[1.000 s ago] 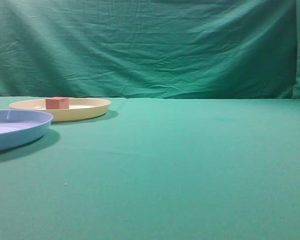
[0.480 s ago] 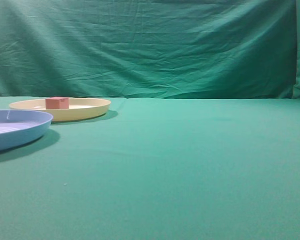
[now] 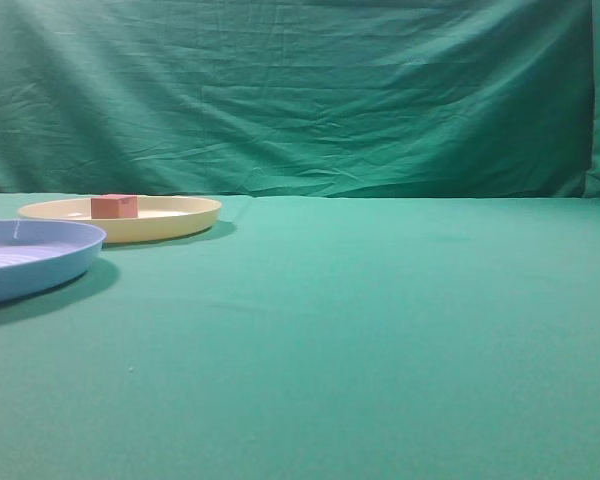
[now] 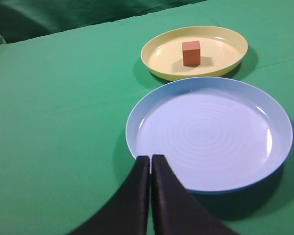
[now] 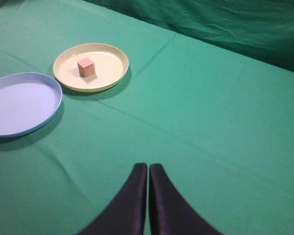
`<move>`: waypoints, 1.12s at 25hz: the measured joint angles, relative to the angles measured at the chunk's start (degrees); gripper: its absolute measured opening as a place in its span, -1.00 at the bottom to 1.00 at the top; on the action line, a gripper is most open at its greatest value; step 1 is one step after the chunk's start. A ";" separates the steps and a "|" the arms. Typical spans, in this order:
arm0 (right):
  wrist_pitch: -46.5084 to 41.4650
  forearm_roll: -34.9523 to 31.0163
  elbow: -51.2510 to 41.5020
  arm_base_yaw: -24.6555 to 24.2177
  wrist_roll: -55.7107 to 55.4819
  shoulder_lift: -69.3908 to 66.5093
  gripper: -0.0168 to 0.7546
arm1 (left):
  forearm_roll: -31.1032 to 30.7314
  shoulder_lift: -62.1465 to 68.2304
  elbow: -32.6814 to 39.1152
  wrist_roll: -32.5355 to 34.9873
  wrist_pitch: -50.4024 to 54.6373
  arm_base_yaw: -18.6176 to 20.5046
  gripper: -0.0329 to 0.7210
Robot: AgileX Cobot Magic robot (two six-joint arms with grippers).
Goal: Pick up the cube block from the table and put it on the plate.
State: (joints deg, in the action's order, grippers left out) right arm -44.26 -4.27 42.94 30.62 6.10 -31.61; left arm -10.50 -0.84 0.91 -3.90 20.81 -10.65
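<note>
Cube block [image 4: 191, 53] sits inside the pale yellow plate [image 4: 157, 66], resting flat on the plate floor, roughly at its middle, well clear of the rim. Plate lies toward the far-left part of the green table [image 3: 380, 330], near the far edge. The light blue ridged plate [image 4: 264, 171] is just in front of it, toward the near-left; from the left wrist view their rims look almost touching, though you cannot confirm contact.

Left gripper [image 4: 150, 159]: fingers pressed together, nothing between them, tips hanging over the near rim of the blue plate. Right gripper [image 5: 147, 167]: fingers likewise together and empty, over bare cloth nearer the table's middle, well apart from both plates.

Key relation: the cube lies straight ahead of the left fingers, beyond the blue plate; from the right fingers it lies ahead and well off to the left. The left arm is the nearer one. A cube has no long axis to mind.

Judgement: placement looks complete; you likely need no further grasp.
</note>
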 joint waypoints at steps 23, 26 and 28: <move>16.56 0.35 -40.37 -26.12 -0.03 32.24 -0.96 | 0.00 0.00 0.00 0.00 0.00 0.00 -0.91; 17.23 0.35 -42.72 -26.12 -0.03 32.24 -0.96 | 0.00 0.00 0.00 0.00 0.00 0.00 -0.91; 18.61 0.35 -43.74 -26.12 -0.03 32.24 -0.96 | 0.00 0.00 0.00 0.00 0.00 0.00 -0.91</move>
State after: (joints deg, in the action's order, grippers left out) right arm -25.65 -3.92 -0.80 4.50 6.07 0.63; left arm -10.50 -0.84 0.91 -3.90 20.81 -10.65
